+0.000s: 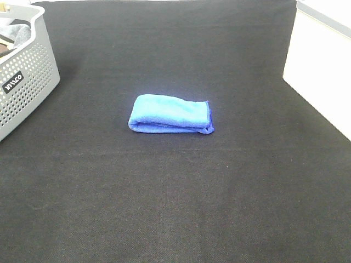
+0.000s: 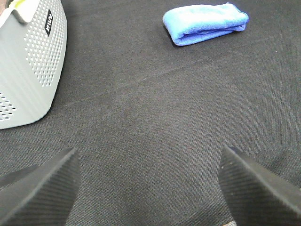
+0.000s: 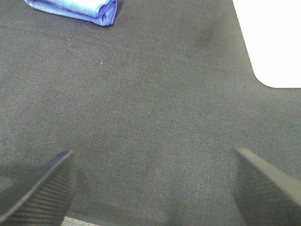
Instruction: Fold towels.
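The blue towel (image 1: 170, 114) lies folded near the middle of the black table (image 1: 175, 208), well apart from both arms. The left gripper (image 2: 149, 186) and right gripper (image 3: 151, 186) each hover over bare cloth, jaws spread wide and empty. A grey perforated basket (image 1: 24, 82) sits at the far left corner.

One blue towel (image 1: 170, 114), folded. One grey perforated basket (image 1: 30, 82). One black cloth-covered table (image 1: 175, 197). One white bin (image 1: 321, 66) at the table's edge. Two grippers: left gripper (image 2: 149, 188), right gripper (image 3: 153, 188), each with two fingers showing.
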### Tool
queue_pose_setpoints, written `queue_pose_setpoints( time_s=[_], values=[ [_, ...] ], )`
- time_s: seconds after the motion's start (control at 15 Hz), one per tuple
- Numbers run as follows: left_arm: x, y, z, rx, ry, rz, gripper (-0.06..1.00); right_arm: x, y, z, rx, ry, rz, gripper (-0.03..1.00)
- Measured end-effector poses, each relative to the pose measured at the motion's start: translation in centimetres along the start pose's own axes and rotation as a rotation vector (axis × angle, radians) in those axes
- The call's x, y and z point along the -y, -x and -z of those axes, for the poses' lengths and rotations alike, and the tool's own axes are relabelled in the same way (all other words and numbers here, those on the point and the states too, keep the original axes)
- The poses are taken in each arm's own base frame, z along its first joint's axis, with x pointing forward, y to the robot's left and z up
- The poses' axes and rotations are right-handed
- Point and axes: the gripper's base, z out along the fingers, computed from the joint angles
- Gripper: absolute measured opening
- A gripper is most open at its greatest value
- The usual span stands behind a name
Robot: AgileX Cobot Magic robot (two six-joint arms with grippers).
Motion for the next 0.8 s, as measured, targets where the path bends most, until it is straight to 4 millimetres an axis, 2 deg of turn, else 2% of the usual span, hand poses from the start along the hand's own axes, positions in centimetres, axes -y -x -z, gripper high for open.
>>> queue_pose_setpoints(
  time_s=[0.33,0.6,0.8],
  values=[
    [-0.1,0.0,0.0,0.008,0.127,0.072,0.77,0.0,-0.3,0.6,0.053,-0.092,-0.055,0.82],
    [0.2,-0.4,0.7,0.067,0.136,0.064,0.77,-0.5,-1.4,2.1,0.174,-0.108,-0.034,0.82],
    [0.2,-0.4,0.7,0.068,0.137,0.063,0.77,-0.6,-1.4,2.2,0.178,-0.107,-0.035,0.82]
  ],
)
